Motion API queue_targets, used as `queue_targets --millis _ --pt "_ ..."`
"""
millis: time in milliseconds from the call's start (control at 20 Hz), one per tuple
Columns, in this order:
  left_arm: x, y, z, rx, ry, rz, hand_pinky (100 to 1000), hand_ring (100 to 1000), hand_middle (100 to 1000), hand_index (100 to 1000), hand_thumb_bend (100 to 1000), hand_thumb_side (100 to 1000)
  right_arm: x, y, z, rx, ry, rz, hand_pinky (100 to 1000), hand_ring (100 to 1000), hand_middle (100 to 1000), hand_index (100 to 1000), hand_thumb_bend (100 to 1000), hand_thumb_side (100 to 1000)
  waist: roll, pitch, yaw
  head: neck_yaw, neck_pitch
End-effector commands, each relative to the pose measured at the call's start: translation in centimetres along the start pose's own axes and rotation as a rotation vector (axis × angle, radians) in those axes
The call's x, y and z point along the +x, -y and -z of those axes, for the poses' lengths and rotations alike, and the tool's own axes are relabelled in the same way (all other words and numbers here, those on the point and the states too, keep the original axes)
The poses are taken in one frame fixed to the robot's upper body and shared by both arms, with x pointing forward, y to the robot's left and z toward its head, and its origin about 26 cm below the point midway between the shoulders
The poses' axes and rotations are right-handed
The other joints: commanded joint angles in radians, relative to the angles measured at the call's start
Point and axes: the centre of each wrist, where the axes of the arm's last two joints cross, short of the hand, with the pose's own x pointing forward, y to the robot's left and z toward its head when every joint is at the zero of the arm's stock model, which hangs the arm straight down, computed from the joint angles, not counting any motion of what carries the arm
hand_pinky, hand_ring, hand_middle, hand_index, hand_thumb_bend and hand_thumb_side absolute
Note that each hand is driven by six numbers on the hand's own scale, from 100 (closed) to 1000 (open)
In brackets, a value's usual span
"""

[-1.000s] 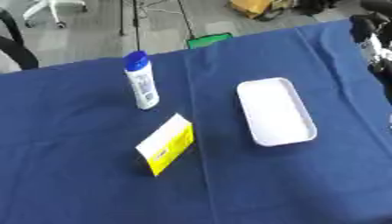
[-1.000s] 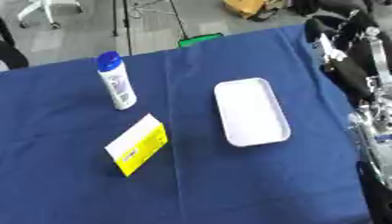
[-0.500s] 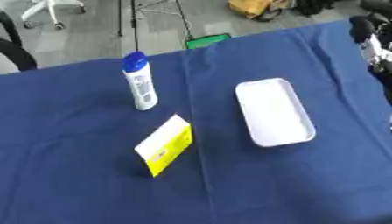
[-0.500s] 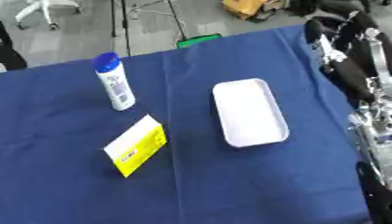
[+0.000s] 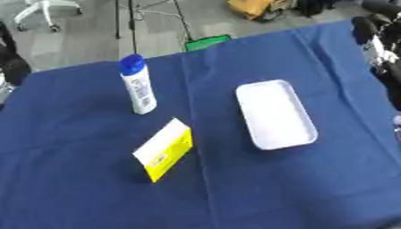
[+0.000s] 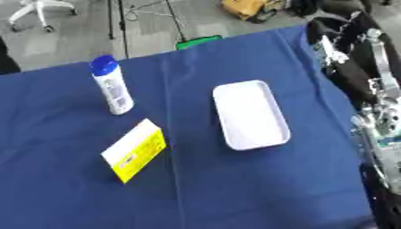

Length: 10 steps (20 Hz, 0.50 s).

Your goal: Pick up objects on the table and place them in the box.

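Box (image 5: 275,115) lies empty on the blue cloth (image 5: 86,188), bottle (image 5: 137,84) and yellow carton (image 5: 164,149) beyond it from the right arm (image 6: 374,96). Hand state: right open, left cannot tell.

All I've got of my right arm (image 6: 368,89) is black links and silver joints running down the right edge, from the far right corner to the near one. The right hand is in that clutter, its fingers open. Only a bit of my left hand is showing, at the left edge of the left eye.
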Motion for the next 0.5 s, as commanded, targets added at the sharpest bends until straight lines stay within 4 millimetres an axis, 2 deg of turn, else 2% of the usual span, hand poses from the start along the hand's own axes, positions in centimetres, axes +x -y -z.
queue_targets --millis 50,100,250,300,500 --pt "1.5 -0.4 1.3 -0.196 0.053 0.167 724 771 801 876 794 725 0.8 0.5 0.6 0.01 0.031 -0.019 830 826 855 822 410 469 -0.017 -0.032 -0.003 -0.006 -0.015" --pt "1.9 0.0 1.8 -0.253 0.068 0.2 709 755 783 862 820 743 0.8 0.5 0.6 0.011 0.031 -0.02 830 826 855 822 411 469 -0.017 -0.032 -0.005 -0.008 -0.015" --pt "2.5 0.8 2.8 -0.372 0.097 0.27 707 752 780 859 826 744 0.7 0.5 0.6 0.011 0.03 -0.021 830 826 855 822 411 469 -0.017 -0.033 -0.007 -0.012 -0.015" --pt "2.7 1.4 3.2 -0.427 0.101 0.298 698 735 760 853 862 738 0.7 0.5 0.6 0.012 0.031 -0.02 831 826 855 822 410 469 -0.016 -0.035 -0.008 -0.012 -0.015" --pt "2.8 4.4 4.7 -0.597 0.091 0.4 676 702 735 840 884 736 0.7 0.3 0.6 0.018 0.031 -0.014 830 826 855 822 411 469 -0.017 -0.036 -0.009 -0.014 -0.017"
